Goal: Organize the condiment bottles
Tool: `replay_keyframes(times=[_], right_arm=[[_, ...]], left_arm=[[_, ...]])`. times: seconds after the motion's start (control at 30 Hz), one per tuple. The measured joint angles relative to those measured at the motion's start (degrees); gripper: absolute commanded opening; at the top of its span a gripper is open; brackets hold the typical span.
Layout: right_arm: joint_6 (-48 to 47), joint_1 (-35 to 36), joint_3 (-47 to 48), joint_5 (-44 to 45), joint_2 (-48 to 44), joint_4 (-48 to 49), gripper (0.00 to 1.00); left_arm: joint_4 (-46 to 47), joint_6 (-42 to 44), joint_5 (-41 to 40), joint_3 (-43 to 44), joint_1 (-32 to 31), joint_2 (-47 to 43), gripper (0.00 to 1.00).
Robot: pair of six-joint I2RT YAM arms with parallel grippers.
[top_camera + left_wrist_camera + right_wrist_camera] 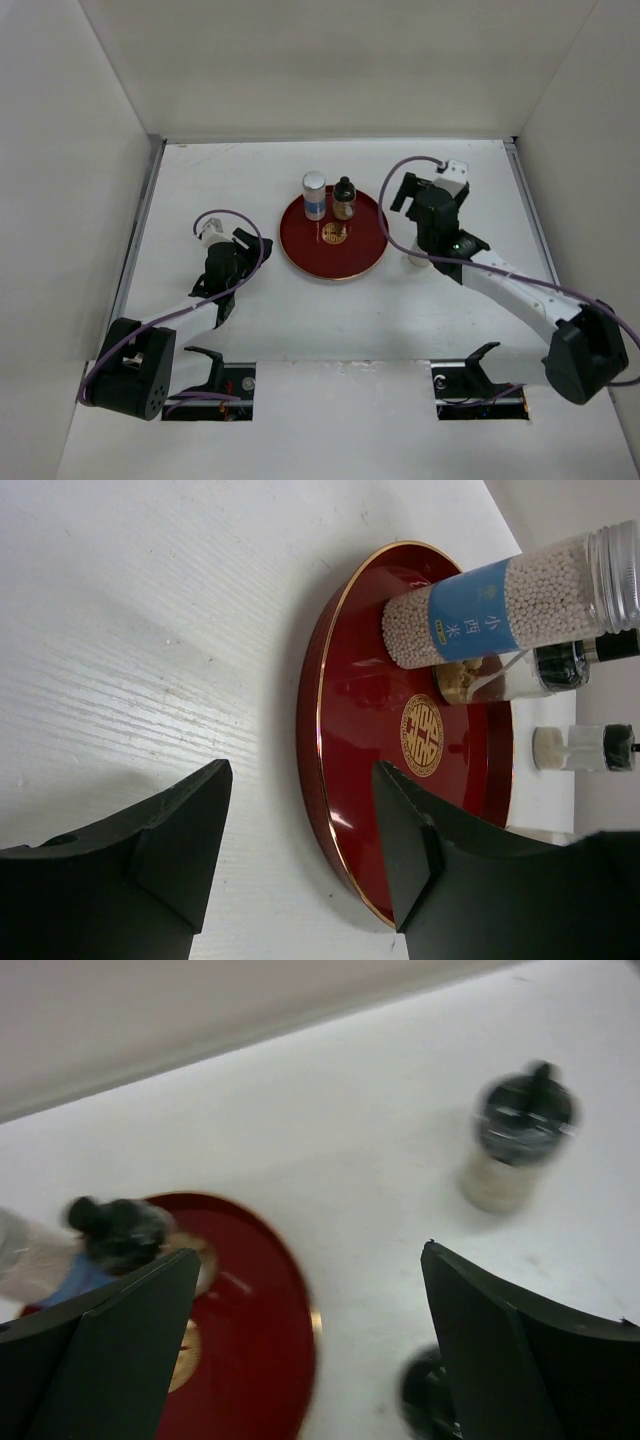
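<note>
The left arm reaches out from the near-left corner of the counter. The left jaws stand spread with nothing in them, facing the rim of the red tray and stopping just short of it. The tray sits mid-counter, a little toward the far edge. On its far half two of the condiment bottles stand upright side by side. The white bottle with the blue label is on the left, and a black-capped shaker with tan contents is just to its right. Right of the tray, on the bare counter, a pale shaker stands clear. A second shaker shows only as a dark blur low between the right jaws. From above, just one of these peeks out beside the right arm. The right jaws are spread wide too, gripping nothing, above the counter between the tray and the far-right corner.
</note>
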Motion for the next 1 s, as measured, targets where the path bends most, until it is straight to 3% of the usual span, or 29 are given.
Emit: replay_keyframes(times=[0.17,0.37,0.53,0.7,0.87,1.0], right_arm=[[5.07,-1.31,-10.34,6.62,-5.70,-6.75,1.00],[8.24,-2.95,-14.75,5.14,-4.76,-11.15,1.00],[8.96,-4.57,-14.75,2.82,-1.51,-8.59,0.85],[8.57,-5.77,-14.67,1.07,1.40,-5.62,0.62],[6.58,-4.59,-14.38,2.21,0.96,-5.86,0.60],[3.78,1.57,-11.15,3.89,-0.33,-7.04,0.60]], left_arm=[[0.00,-0.02,0.00,0.00,-0.04,0.00,0.56],[0.02,-0.09,0.00,-0.02,-0.07,-0.35,0.56],[0.09,-0.11,0.00,-0.02,-0.15,-0.42,0.56],[0.13,-0.13,0.00,-0.02,-0.39,-0.42,0.56],[0.20,-0.13,-0.02,-0.02,-0.44,-0.42,0.56],[0.42,-0.13,-0.04,-0.02,-0.39,-0.33,0.56]])
